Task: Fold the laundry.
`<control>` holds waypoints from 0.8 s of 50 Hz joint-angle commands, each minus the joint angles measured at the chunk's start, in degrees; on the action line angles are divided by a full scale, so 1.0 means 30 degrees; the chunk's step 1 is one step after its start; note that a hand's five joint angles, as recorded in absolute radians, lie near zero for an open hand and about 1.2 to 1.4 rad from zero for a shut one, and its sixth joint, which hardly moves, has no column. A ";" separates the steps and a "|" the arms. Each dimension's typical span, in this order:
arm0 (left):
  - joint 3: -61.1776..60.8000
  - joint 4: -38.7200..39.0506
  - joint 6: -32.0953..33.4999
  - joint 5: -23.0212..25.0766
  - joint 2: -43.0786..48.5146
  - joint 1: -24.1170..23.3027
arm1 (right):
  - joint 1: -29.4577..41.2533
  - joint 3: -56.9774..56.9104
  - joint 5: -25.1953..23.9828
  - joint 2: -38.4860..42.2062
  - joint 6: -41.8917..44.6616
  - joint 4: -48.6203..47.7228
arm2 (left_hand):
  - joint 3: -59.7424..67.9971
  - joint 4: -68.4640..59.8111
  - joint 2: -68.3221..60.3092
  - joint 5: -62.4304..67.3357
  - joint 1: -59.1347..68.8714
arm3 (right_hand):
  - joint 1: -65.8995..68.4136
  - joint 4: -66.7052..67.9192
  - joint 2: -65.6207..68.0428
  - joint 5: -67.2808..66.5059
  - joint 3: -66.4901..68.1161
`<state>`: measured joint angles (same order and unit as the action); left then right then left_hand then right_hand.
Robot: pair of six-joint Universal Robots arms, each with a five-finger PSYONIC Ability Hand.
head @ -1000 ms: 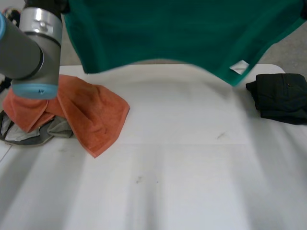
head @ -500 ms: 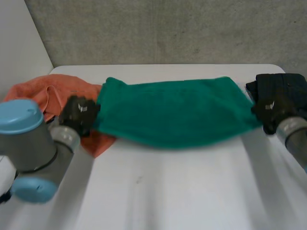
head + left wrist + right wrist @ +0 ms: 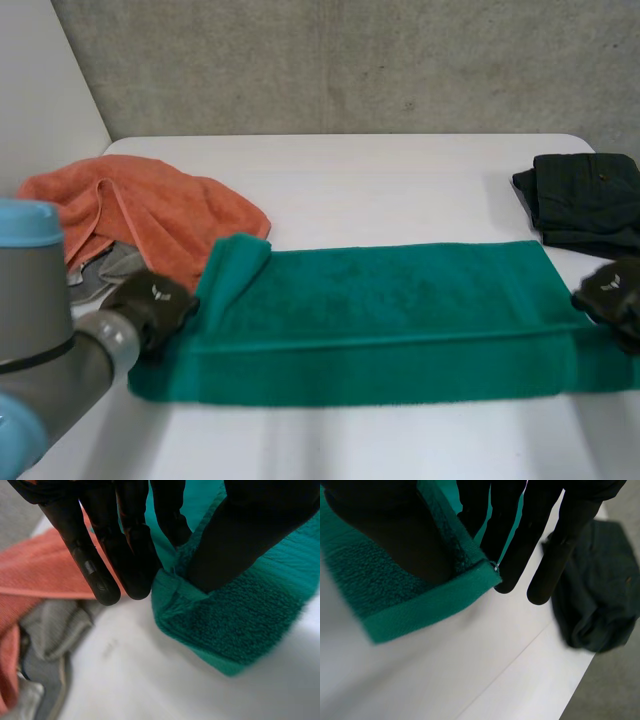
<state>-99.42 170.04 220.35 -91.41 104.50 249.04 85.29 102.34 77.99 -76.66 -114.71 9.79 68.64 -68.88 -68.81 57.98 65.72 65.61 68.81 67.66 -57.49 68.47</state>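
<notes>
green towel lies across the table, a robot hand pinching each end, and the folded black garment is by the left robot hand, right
Wrong side: the head view shows the folded black garment by the right robot hand; the orange towel is by the left robot hand. The green towel does lie across the table, pinched at each end.

The grey garment (image 3: 100, 270) lies mostly buried under the orange towel (image 3: 150, 215) (the left arm (image 3: 40, 340) covers part too), and the green towel (image 3: 400, 320), right hand (image 3: 615, 295) and black clothes (image 3: 585, 200) are cut by the head view's edge
</notes>
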 commanded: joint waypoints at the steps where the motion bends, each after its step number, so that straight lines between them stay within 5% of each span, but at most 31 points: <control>1: 0.4821 0.3343 0.0145 -0.0116 0.3773 -0.0103 | 0.1918 -0.3869 0.1215 0.2844 -0.0902 -0.3261 | 0.3787 -0.3708 -0.3730 0.4006 0.4759 | 0.4797 0.3729 0.4113 -0.4171 0.3842; 8: 1.2828 0.7530 -0.0177 -0.0643 0.4600 0.0423 | 0.3851 -1.1862 0.3123 0.3317 -0.4290 -0.7644 | 0.3787 -0.3708 -0.3730 0.4006 0.4759 | 0.4797 0.3729 0.4113 -0.4171 0.3842; 15: 1.4537 1.5328 -0.2343 -0.0468 0.3636 0.0629 | 0.4059 -1.2785 0.3064 0.2235 -0.7289 -1.3280 | 0.3787 -0.3708 -0.3730 0.4006 0.4759 | 0.4797 0.3729 0.4113 -0.4171 0.3842; 26: 1.1375 1.4453 -0.3166 -0.0293 0.3164 0.0951 | 0.4030 -1.1174 0.3006 0.1705 -0.7525 -1.3255 | 0.3787 -0.3708 -0.3730 0.4006 0.4759 | 0.4797 0.3729 0.4113 -0.4171 0.3842; 40: 0.2651 1.4219 -0.3137 0.0908 0.3253 0.1215 | 0.3971 -0.5873 0.1307 0.4518 -0.7378 -1.1177 | 0.3787 -0.3708 -0.3730 0.4006 0.4759 | 0.4797 0.3729 0.4113 -0.4171 0.3842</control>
<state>-80.34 213.03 210.85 -90.10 114.16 252.82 97.58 77.90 83.34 -66.57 -137.14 -26.90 68.65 -68.88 -68.86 57.99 65.73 65.61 68.82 67.66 -57.91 68.50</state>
